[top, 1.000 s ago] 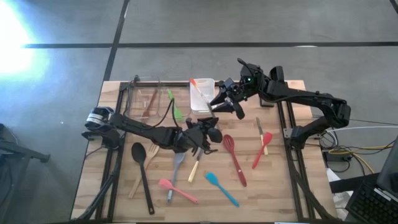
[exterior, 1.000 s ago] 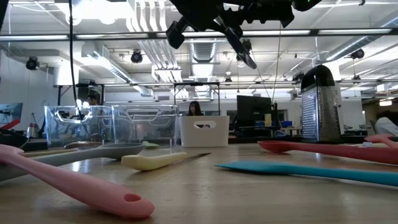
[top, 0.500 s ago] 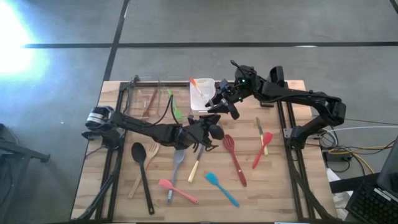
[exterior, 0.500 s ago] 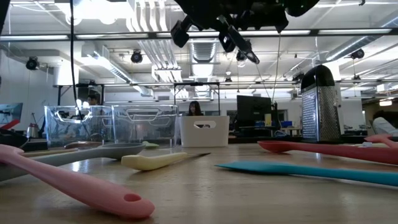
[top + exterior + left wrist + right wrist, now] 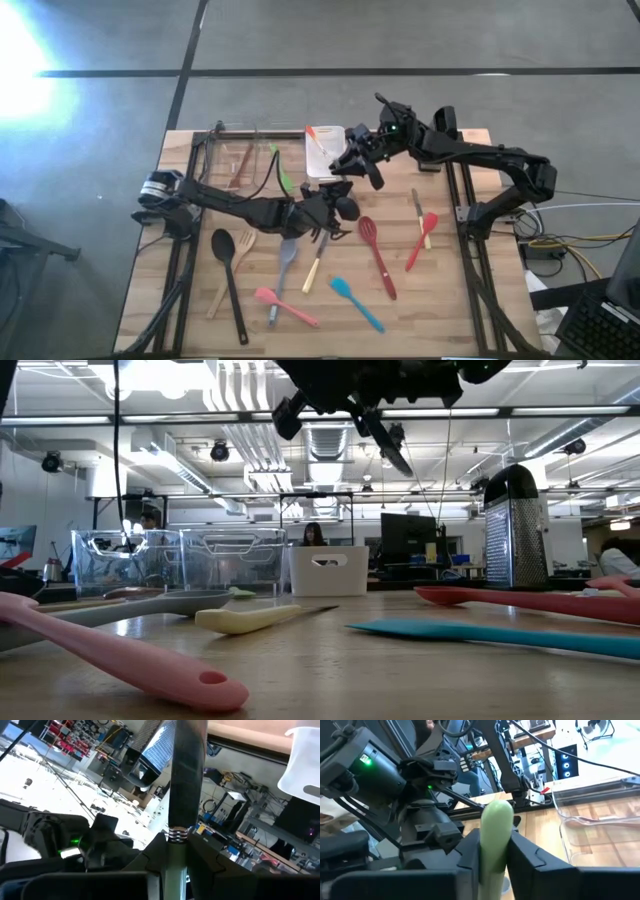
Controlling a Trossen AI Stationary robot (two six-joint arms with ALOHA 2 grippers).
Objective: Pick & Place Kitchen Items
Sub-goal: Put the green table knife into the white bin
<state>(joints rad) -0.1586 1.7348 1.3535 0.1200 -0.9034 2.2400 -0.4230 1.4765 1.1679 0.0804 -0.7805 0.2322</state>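
Note:
Above the table's middle my left gripper (image 5: 335, 208) and my right gripper (image 5: 357, 170) meet, both shut on one raised utensil. It has a pale green handle (image 5: 496, 827), a small metal coil (image 5: 176, 836) and a dark grey part (image 5: 187, 770) beyond the coil. Loose kitchen items lie flat on the wood: a black spoon (image 5: 225, 250), a grey spatula (image 5: 286, 268), a pink spatula (image 5: 285, 305), a teal spatula (image 5: 355, 302), a red slotted spoon and a red spatula (image 5: 422, 238). My left gripper pinches the utensil between its two fingers (image 5: 202, 857) just below the coil, where the pale green shaft (image 5: 175, 877) begins. The fingers reach about level from the table's left. The utensil is clear of the table. My right gripper pinches the pale green handle near its rounded free end (image 5: 496, 815) between both fingers (image 5: 470, 852). The rounded end stands out past the fingertips. The fingers come about level from the table's far right, and the handle is clear of the table.
Two clear bins (image 5: 235, 160) at the far left hold a wooden utensil and a green spatula (image 5: 283, 170). Beside them, a white bin (image 5: 325, 150) holds an orange-red spatula. A metal grater (image 5: 515, 525) stands at the far right. A wooden fork (image 5: 238, 262) lies near the black spoon.
My right gripper has shut on the handle's end: in the low view its two prongs, apart half a second ago, now stand together. My left gripper keeps its hold on the utensil.

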